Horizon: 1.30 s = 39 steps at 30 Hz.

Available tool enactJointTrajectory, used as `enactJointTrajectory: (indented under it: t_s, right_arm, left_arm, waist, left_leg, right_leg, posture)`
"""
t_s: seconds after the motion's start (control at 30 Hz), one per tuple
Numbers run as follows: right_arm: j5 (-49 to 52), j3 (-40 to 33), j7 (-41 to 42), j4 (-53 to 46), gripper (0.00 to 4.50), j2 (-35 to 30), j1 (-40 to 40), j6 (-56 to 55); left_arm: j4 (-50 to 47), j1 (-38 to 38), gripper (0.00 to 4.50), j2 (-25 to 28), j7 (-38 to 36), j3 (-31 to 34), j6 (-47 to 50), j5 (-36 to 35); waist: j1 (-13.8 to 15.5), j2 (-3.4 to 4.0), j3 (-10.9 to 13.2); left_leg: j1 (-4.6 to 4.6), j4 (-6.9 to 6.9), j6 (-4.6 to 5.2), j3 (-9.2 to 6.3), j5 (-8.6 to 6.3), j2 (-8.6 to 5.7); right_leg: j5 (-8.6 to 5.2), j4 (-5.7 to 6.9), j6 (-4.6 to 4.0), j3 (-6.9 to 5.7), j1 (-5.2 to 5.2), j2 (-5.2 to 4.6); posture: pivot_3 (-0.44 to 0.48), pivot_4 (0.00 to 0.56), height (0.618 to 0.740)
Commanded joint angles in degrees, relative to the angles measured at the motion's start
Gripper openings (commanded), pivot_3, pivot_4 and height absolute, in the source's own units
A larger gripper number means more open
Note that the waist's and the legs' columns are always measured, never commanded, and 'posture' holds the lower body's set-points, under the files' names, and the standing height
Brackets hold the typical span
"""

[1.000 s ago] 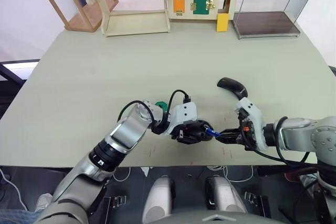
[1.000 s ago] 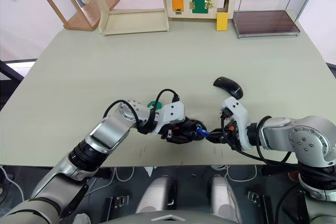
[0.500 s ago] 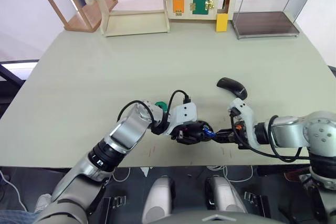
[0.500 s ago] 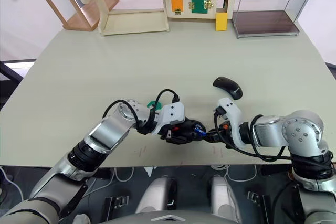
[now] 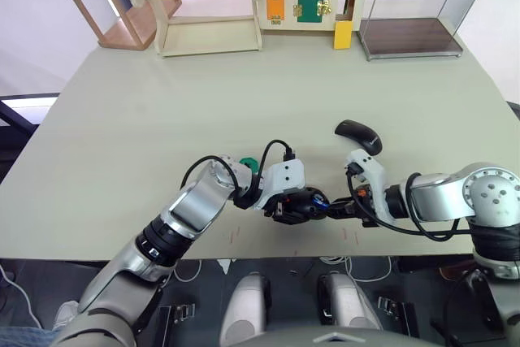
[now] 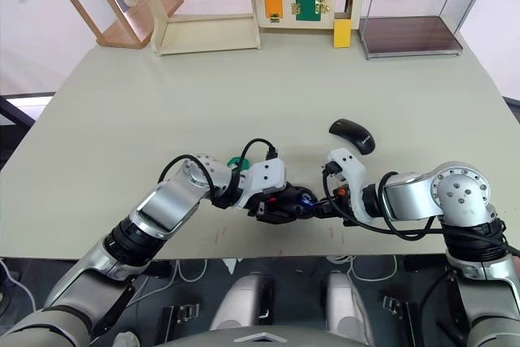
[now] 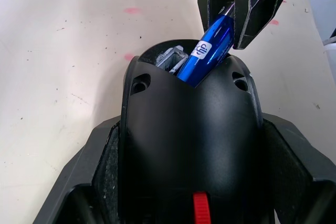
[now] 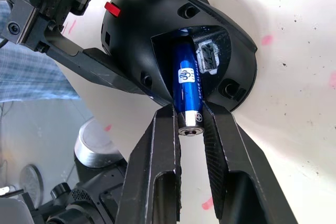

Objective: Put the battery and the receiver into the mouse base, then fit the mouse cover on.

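**A:** So how far is it getting? Looks like the battery [image 8: 186,85] is going in right now.

**B:** Yep. The left pincer [image 5: 302,206] is clamping the mouse base [image 7: 190,145] from both sides, holding it near the front edge of the desk [image 5: 162,111]. The right pincer [image 8: 188,124] is pinching the battery by its silvery end, and the blue body is poking at a slant into the hollow compartment.

**A:** Seated yet?

**B:** Doesn't look like it to me. In the left wrist view it's leaning up out of the opening, not lying flat, and the fingers are gripping it tight. I'd say step one is halfway at best.

**A:** And the receiver?

**B:** There's a small grey metal slot thing [image 8: 206,57] sitting right beside the battery inside the base, but I can't tell if that's the receiver or just part of the shell. I'm not counting it as done.

**A:** Cover?

**B:** The mouse cover [image 5: 359,135] is lying on the desk behind the right arm, a bit apart from the base, nothing touching it. So that's all waiting: battery needs pressing down, receiver to sort out, then the cover going on last.

**A:** Slow going then.

**B:** Early-middle, I'd guess.
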Motion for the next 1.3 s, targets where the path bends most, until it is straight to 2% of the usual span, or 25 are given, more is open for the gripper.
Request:
enactJointTrajectory:
  t_s: [0.03,0.07,0.1,0.3,0.47,0.6,0.8,0.87,0.97,1.07,1.17,1.2,1.3]
  right_arm:
    - [2.7,2.5,-1.7,-0.2,0.12,-1.4,-0.2,-1.5]
    - [3.4,3.0,-1.8,-0.6,1.15,-1.9,-0.1,-1.9]
    - [3.8,3.5,-1.6,-1.0,1.46,-2.6,-0.1,-2.3]
    - [6.0,5.9,-3.0,-1.4,4.19,-5.4,-0.2,-5.6]
    - [6.6,6.5,-2.0,-2.7,4.19,-7.7,-0.1,-7.9]
    - [2.8,5.7,2.1,-5.7,4.19,-9.6,0.5,-9.1]
    - [-8.1,4.0,15.7,-13.4,4.19,-13.8,3.0,-14.2]
    - [-14.6,4.0,22.8,-16.3,4.19,-15.1,5.6,-19.9]
    - [-24.1,4.0,33.1,-18.8,3.45,-15.4,10.8,-30.6]
    - [-35.3,6.7,41.3,-19.6,2.01,-16.5,16.1,-41.1]
    - [-40.9,7.0,46.0,-18.1,0.36,-13.8,19.5,-48.3]
    - [-41.8,6.7,46.8,-17.2,0.08,-12.3,20.4,-49.8]
    - [-46.7,6.7,48.7,-14.4,0.08,-9.2,22.5,-54.8]
  left_arm:
    - [0.3,1.4,2.92,0.1,-1.1,-2.9,1.4,-0.2]
    - [0.2,1.5,2.92,0.1,-1.0,-2.9,1.4,-0.2]
    - [0.2,1.5,2.92,0.1,-1.0,-2.9,1.4,-0.2]
    - [0.0,1.8,2.92,0.2,-0.9,-3.0,1.3,-0.1]
    - [0.2,1.8,2.92,0.3,-1.0,-3.0,1.1,-0.1]
    - [0.6,1.6,2.92,0.2,-1.0,-3.0,1.0,0.0]
    - [0.7,1.6,2.92,0.3,-1.0,-3.0,0.9,-0.2]
    - [0.7,1.6,2.92,0.3,-1.0,-3.0,0.9,-0.1]
    - [0.7,1.6,2.92,0.3,-0.9,-3.0,0.9,-0.2]
    - [0.6,1.6,2.92,0.3,-0.9,-3.0,1.1,-0.2]
    - [0.7,1.6,2.92,0.3,-0.8,-3.1,1.1,-0.2]
    - [0.6,1.6,2.92,0.3,-0.8,-3.1,1.1,-0.2]
    - [0.6,1.7,2.92,0.3,-0.8,-3.1,1.2,-0.2]
  waist:
    - [0.0,0.00,0.0]
    - [0.0,0.00,0.0]
    - [0.0,0.00,0.0]
    - [0.1,0.00,0.0]
    - [0.1,0.00,0.0]
    - [0.1,0.00,0.0]
    - [0.2,0.00,0.0]
    - [0.3,0.00,0.0]
    - [0.3,-0.01,0.0]
    - [0.3,-0.01,0.0]
    - [0.3,-0.01,0.0]
    - [0.3,-0.01,0.0]
    - [0.3,-0.01,0.0]
  left_leg:
    - [0.00,0.00,0.00,0.00,0.00,0.00]
    - [-0.01,0.00,0.00,0.00,0.00,0.00]
    - [-0.01,0.00,0.00,0.00,0.00,0.00]
    - [-0.05,0.00,0.02,0.00,-0.01,0.00]
    - [-0.05,0.01,0.02,-0.01,-0.01,0.00]
    - [-0.06,0.00,0.03,-0.01,-0.02,0.00]
    - [-0.09,-0.01,0.09,-0.02,-0.05,0.00]
    - [-0.09,0.00,0.10,-0.03,-0.06,0.00]
    - [-0.09,-0.02,0.12,-0.03,-0.07,0.01]
    - [-0.09,-0.01,0.12,-0.01,-0.07,0.01]
    - [-0.08,0.00,0.12,0.01,-0.07,0.00]
    - [-0.07,0.00,0.12,0.02,-0.07,0.00]
    - [-0.05,0.03,0.12,0.02,-0.07,0.00]
  right_leg:
    - [0.00,-0.01,0.00,-0.01,0.00,0.00]
    - [0.00,-0.01,0.00,0.00,0.00,0.00]
    - [0.00,-0.01,0.00,0.00,0.00,0.00]
    - [0.00,-0.08,0.00,0.00,0.00,-0.01]
    - [0.00,-0.08,0.01,0.00,0.00,-0.01]
    - [0.00,-0.10,0.00,-0.01,-0.01,-0.01]
    - [0.00,-0.19,0.02,-0.02,0.00,-0.01]
    - [-0.01,-0.21,0.02,-0.01,0.00,-0.01]
    - [-0.10,-0.27,0.18,-0.05,0.01,-0.01]
    - [-0.12,-0.29,0.23,-0.03,0.02,-0.01]
    - [-0.13,-0.30,0.24,-0.03,0.02,-0.01]
    - [-0.13,-0.30,0.24,-0.05,0.04,0.00]
    - [-0.14,-0.25,0.24,-0.07,0.05,0.01]
  posture:
    - [0.000,0.150,0.740]
    - [0.000,0.150,0.740]
    - [0.000,0.150,0.740]
    - [0.000,0.150,0.740]
    - [0.000,0.150,0.740]
    - [0.000,0.150,0.740]
    - [0.000,0.150,0.740]
    - [0.000,0.150,0.740]
    - [0.000,0.150,0.740]
    - [0.000,0.150,0.740]
    - [0.000,0.150,0.740]
    - [0.000,0.150,0.740]
    - [0.000,0.150,0.740]
